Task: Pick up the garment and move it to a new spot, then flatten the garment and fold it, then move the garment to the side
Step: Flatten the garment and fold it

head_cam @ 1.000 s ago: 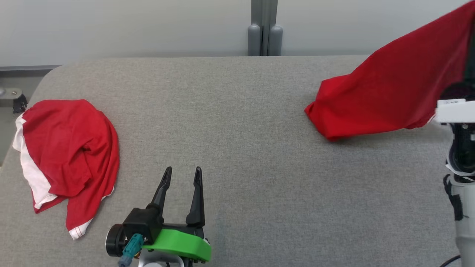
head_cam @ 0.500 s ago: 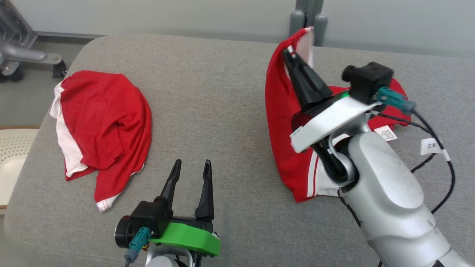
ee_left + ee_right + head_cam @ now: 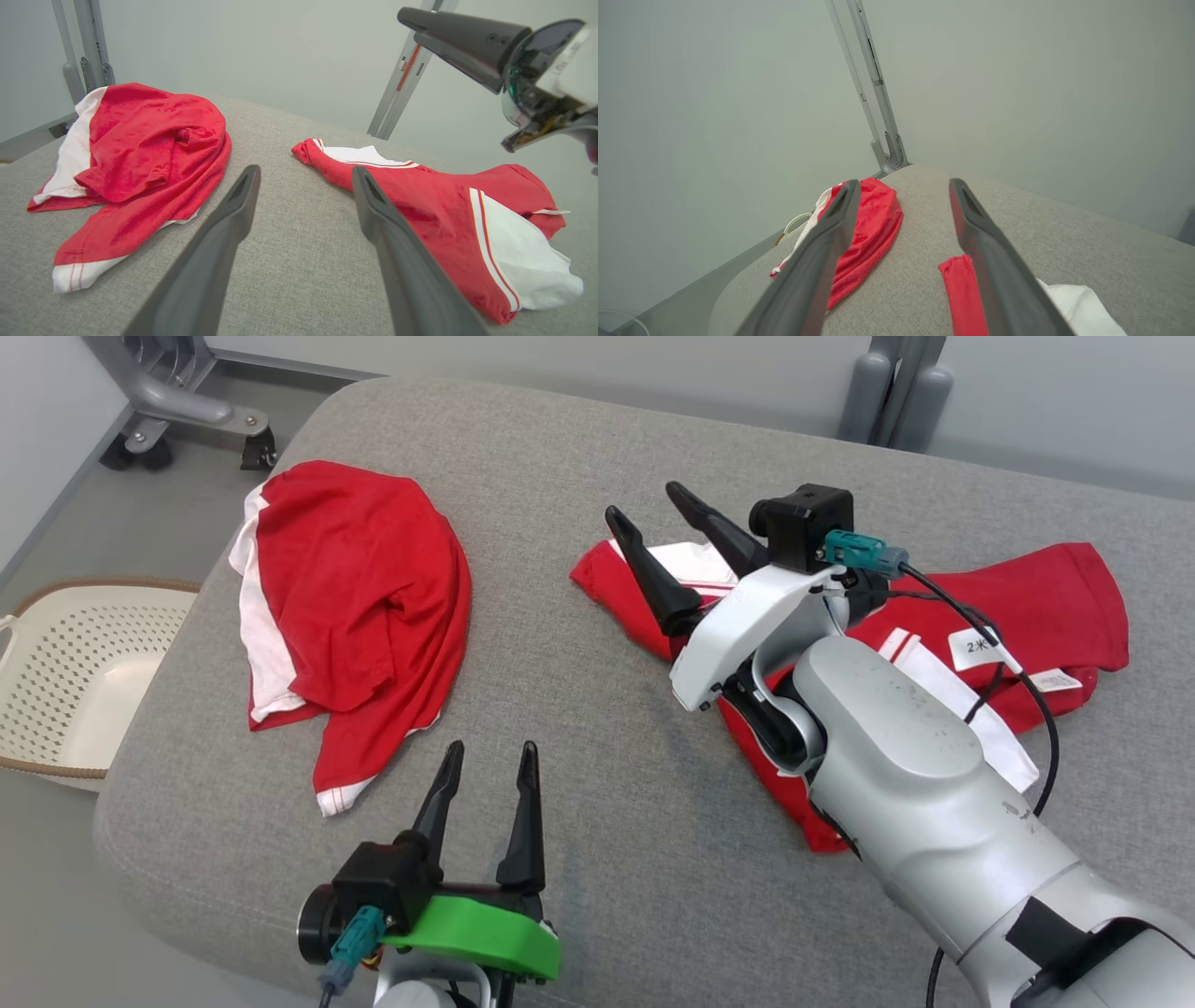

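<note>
The right gripper (image 3: 642, 500), fingers now spread wide, has just released the red-and-white shirt (image 3: 1055, 588), which lies crumpled at three o'clock on the grey table (image 3: 579, 457). Relocation looks done; flattening comes next. The left gripper (image 3: 492, 747) waits wide open at six o'clock.

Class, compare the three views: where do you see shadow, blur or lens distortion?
Head view: soft even light, sharp throughout, a faint shadow on the grey cushion beside the right arm. Left wrist view: wide-angle stretch, the near fingers loom large and soft-edged. Right wrist view: fingers blurred close up, wall hazy.
</note>
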Motion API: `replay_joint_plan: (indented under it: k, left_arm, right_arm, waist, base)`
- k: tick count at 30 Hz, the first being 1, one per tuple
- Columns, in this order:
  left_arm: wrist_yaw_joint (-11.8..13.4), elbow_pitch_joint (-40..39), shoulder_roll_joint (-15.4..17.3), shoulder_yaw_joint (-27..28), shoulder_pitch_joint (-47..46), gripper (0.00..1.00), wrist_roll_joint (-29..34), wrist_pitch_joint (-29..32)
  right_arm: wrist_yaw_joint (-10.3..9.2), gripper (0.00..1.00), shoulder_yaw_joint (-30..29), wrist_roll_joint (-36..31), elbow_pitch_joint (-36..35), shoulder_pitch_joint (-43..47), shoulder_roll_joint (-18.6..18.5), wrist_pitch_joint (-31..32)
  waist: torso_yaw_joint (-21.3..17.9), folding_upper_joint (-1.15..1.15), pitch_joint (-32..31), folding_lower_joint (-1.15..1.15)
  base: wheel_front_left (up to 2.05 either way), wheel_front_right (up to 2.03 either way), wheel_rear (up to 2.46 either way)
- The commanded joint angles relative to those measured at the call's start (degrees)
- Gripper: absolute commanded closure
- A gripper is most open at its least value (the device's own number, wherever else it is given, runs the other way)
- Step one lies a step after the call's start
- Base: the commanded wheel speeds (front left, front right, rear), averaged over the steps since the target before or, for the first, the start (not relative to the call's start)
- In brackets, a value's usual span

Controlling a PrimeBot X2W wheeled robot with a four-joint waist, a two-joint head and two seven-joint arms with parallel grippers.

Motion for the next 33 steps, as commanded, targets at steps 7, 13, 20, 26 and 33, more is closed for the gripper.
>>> replay_joint_plan:
  k: [7, 13, 20, 26, 33]
  left_arm:
    - [-0.31, -1.05, 0.19, 3.62, 0.16, 0.00, 1.38, 0.04]
    - [-0.27, -2.65, 0.19, 6.78, -0.81, 0.00, 2.26, 0.05]
    - [-0.77, -4.02, 0.19, 10.35, -1.24, 0.00, 2.21, 0.05]
    - [-1.72, -4.20, 0.19, 12.76, 0.05, 0.00, 3.86, 0.05]
    - [-3.40, -3.64, 0.20, 14.06, 1.99, 0.00, 5.70, 0.04]
  right_arm:
    - [0.01, 0.00, -0.27, 1.18, 3.38, -0.78, -0.88, -3.49]
    - [0.01, 0.00, -6.32, -0.62, -2.94, 5.68, -5.55, -4.25]
    - [0.01, 0.00, -18.33, -6.38, -16.85, 19.71, -10.98, -4.27]
    - [0.01, 0.00, -27.26, -10.09, -26.55, 30.28, -10.91, -4.28]
    - [0.01, 0.00, -32.70, -13.35, -32.94, 38.36, -7.53, -4.28]
  waist:
    - [-7.08, 0.00, -3.26, 0.00]
    - [-13.44, 0.00, -4.68, 0.00]
    - [-19.02, 0.00, -4.87, 0.00]
    - [-22.07, 0.00, -4.85, 0.00]
    - [-24.04, 0.00, -5.15, 0.00]
  base:
    - [0.00, 0.00, 0.00]
    - [0.00, 0.00, 0.00]
    - [0.00, 0.00, 0.00]
    - [0.00, 0.00, 0.00]
    - [0.00, 0.00, 0.00]
